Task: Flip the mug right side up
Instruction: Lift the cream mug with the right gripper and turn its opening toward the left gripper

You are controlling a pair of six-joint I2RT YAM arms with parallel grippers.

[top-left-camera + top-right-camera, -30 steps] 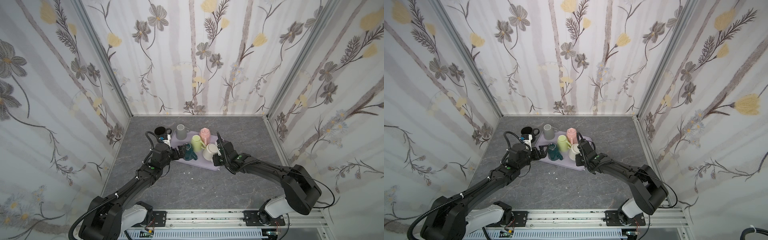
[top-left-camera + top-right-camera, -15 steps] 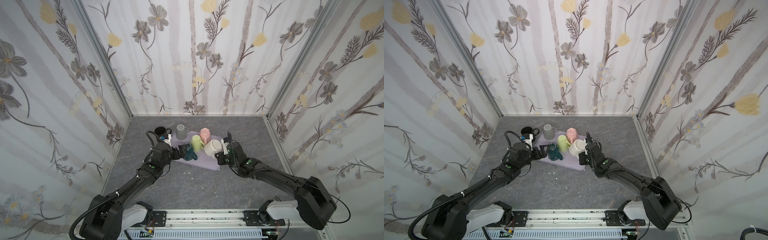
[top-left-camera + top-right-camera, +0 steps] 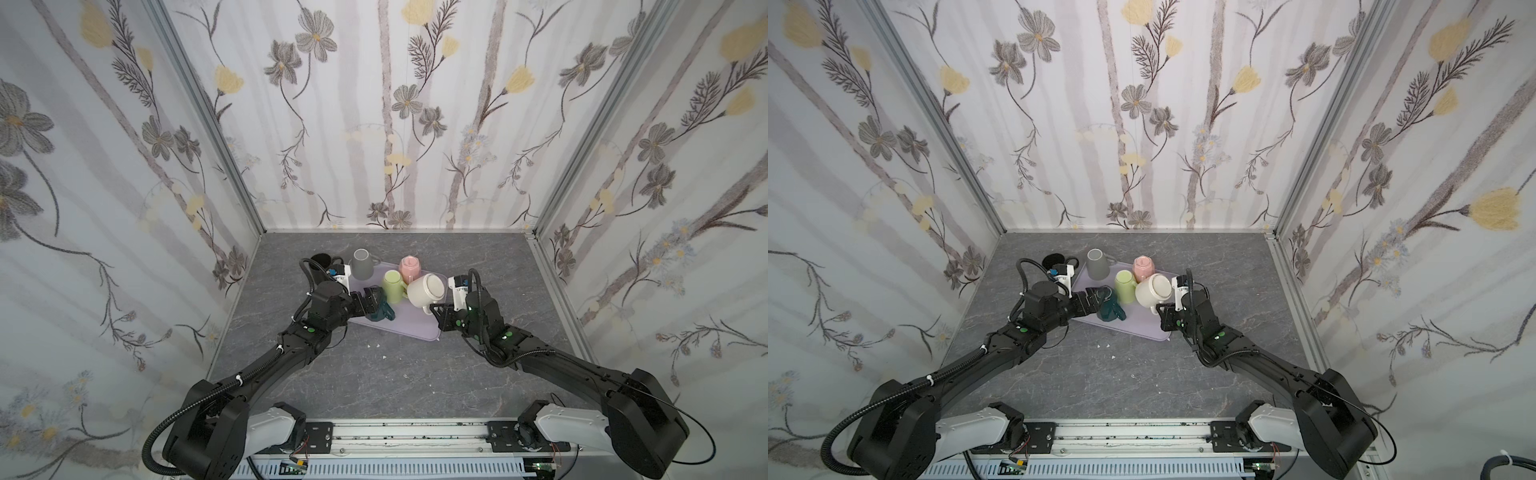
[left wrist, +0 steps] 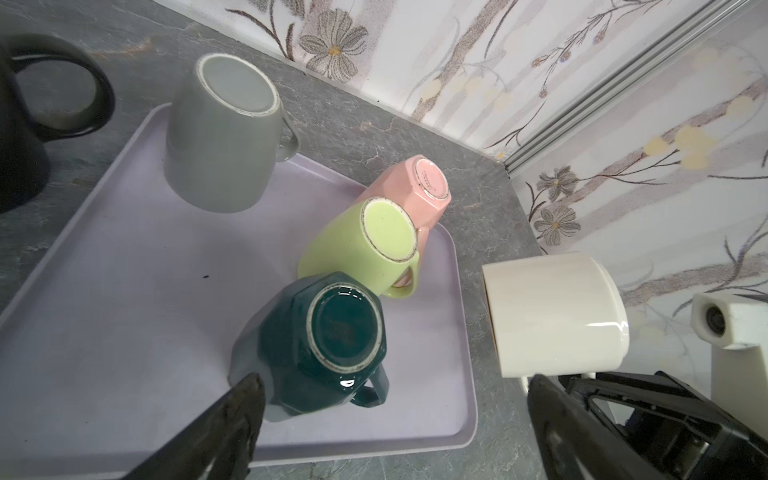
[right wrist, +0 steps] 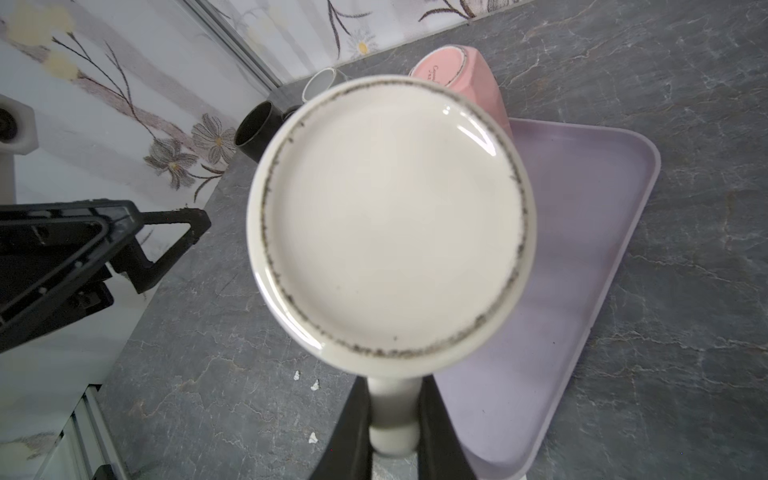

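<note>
- This is looking like a robot test booth in a lab.
- Flowered panels (image 3: 374,124) and metal posts (image 3: 210,124) are enclosing a grey tabletop (image 3: 374,382).
- Two robot arms (image 3: 286,361) (image 3: 561,370) are standing on a rail (image 3: 395,432).

Six mugs: black (image 3: 320,260), grey (image 3: 362,266), pink (image 3: 409,266), green (image 3: 392,284), teal (image 3: 384,313), cream (image 3: 424,289). One tray (image 3: 409,328). Three white crumbs (image 3: 377,345) on the tabletop.

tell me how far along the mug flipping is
Done: the black mug looks upright beside the tray. In hand: the right hand is shut on the cream mug's handle, mug lifted and tilted. Left: the grey mug, pink mug, green mug and teal mug sit base-up; left hand open.
</note>
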